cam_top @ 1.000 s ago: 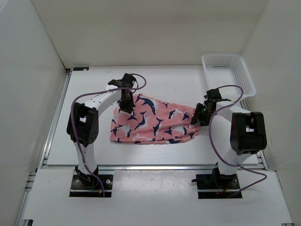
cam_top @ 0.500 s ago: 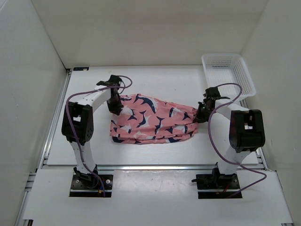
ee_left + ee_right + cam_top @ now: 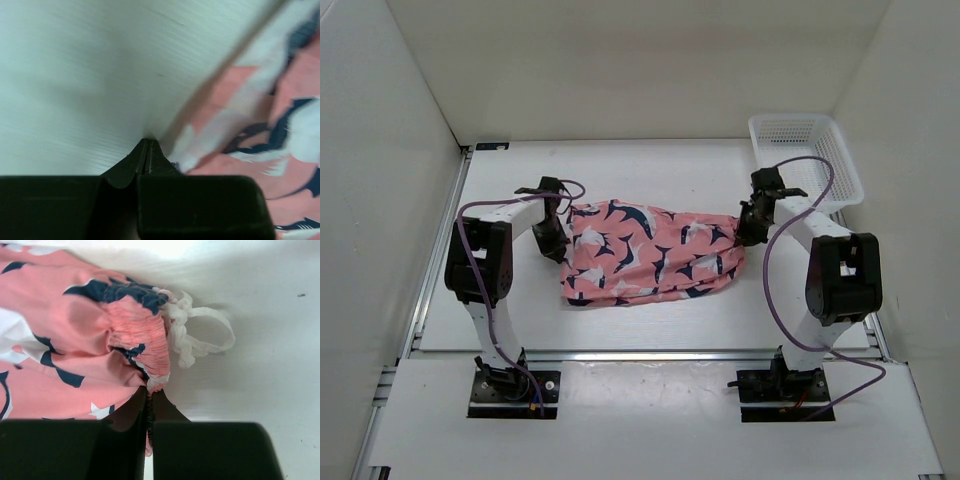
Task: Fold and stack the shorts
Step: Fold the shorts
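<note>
White tabletop point(image 3: 650, 170) in the top view holds the shorts point(image 3: 650, 262) stretched mid-frame between left gripper point(image 3: 552, 236) and right gripper point(image 3: 748, 228), folding seemingly unfinished and stacking undone; left wrist view: jaws pinched shut at the hem point(image 3: 182, 150); right wrist view: jaws clamped on the waistband point(image 3: 137, 332).

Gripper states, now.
Left gripper: shut at the edge of the shorts; hold cannot be told.
Right gripper: shut on the shorts.
</note>
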{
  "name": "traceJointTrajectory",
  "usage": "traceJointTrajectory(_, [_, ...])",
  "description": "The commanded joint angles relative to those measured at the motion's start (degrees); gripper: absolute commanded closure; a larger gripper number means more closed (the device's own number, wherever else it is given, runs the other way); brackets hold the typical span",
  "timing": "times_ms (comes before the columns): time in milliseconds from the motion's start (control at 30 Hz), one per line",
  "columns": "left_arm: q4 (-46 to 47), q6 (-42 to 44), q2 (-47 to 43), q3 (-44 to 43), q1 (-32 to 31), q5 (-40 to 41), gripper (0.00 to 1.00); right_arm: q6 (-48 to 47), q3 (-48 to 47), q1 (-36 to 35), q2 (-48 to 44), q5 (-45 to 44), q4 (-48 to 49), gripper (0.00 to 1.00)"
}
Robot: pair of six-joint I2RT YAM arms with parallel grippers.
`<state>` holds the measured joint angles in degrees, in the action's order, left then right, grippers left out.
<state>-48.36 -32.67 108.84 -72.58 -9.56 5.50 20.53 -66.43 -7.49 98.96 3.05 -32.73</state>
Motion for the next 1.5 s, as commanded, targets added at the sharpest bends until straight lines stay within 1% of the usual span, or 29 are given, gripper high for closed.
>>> traceJointTrajectory(0, [2.48,-1.96,0.05,-0.63,-2.65,-2.33,0.90,-0.67,-6.06,-2.70,-3.68,-4.10,-4.08,1.00])
traceJointTrajectory(100, [3.09,-1.96,0.59,-0.64,-3.88,-3.82,0.90,-0.67,-9.14,-5.07,-4.74,-6.21,-7.16,1.00])
traceJointTrajectory(233, [3.62,-1.96,0.59,-0.02,-3.88,-3.31,0.90,-0.67,-16.86,-9.29,-4.74,-10.60,-11.65,1.00])
traceJointTrajectory(400, [4.15,-1.44,0.59,-0.02,-3.88,-3.30,0.90,-0.14,-24.43,-17.20,-3.51,-16.05,-15.87,1.00])
traceJointTrajectory(467, [4.15,-1.44,0.59,-0.02,-3.88,-3.30,0.90,0.38,-26.98,-20.96,-1.67,-17.38,-17.10,1.00])
traceJointTrajectory(533, [4.15,-1.44,0.59,-0.54,-3.88,-3.30,0.90,1.17,-31.55,-23.79,0.61,-18.60,-17.71,1.00])
traceJointTrajectory(567, [4.15,-1.44,0.59,-0.55,-3.88,-3.30,0.90,1.78,-33.22,-26.85,1.58,-18.61,-18.41,1.00])
traceJointTrajectory(600, [4.15,-1.44,0.59,-0.55,-3.88,-3.91,0.90,1.79,-34.97,-28.45,2.55,-20.08,-18.42,1.00])
traceJointTrajectory(633, [4.15,-1.44,0.59,-0.55,-3.88,-3.91,0.90,1.79,-38.73,-29.94,4.82,-20.10,-19.03,1.00])
traceJointTrajectory(667, [4.15,-1.44,0.59,-0.55,-3.88,-3.91,0.90,2.40,-40.68,-32.65,6.15,-20.10,-19.56,1.00])
traceJointTrajectory(733, [4.15,-0.91,0.59,-0.55,-3.88,-3.91,0.90,2.40,-44.47,-35.13,10.10,-20.10,-20.09,1.00])
traceJointTrajectory(767, [4.15,-0.91,0.59,-0.55,-3.88,-3.91,0.90,2.40,-48.05,-37.40,11.51,-20.10,-20.09,1.00])
traceJointTrajectory(867, [4.68,-0.91,0.59,-0.55,-3.88,-3.91,0.90,3.01,-52.64,-40.75,16.69,-18.88,-20.62,1.00])
traceJointTrajectory(933, [4.68,-0.91,0.59,-0.55,-3.88,-3.91,0.90,3.02,-55.72,-42.51,20.12,-18.09,-20.62,1.00])
traceJointTrajectory(1033, [4.68,-0.91,0.59,-0.55,-3.88,-4.52,0.90,3.64,-58.62,-43.31,23.82,-16.42,-20.62,1.00])
traceJointTrajectory(1100, [4.68,-0.91,0.59,-0.55,-3.88,-4.53,0.90,3.64,-59.25,-43.93,25.14,-12.57,-19.39,1.00])
traceJointTrajectory(1467, [4.68,-0.38,0.06,-1.07,-3.88,-5.06,0.90,5.48,-60.22,-44.55,26.81,-7.71,-11.84,1.00])
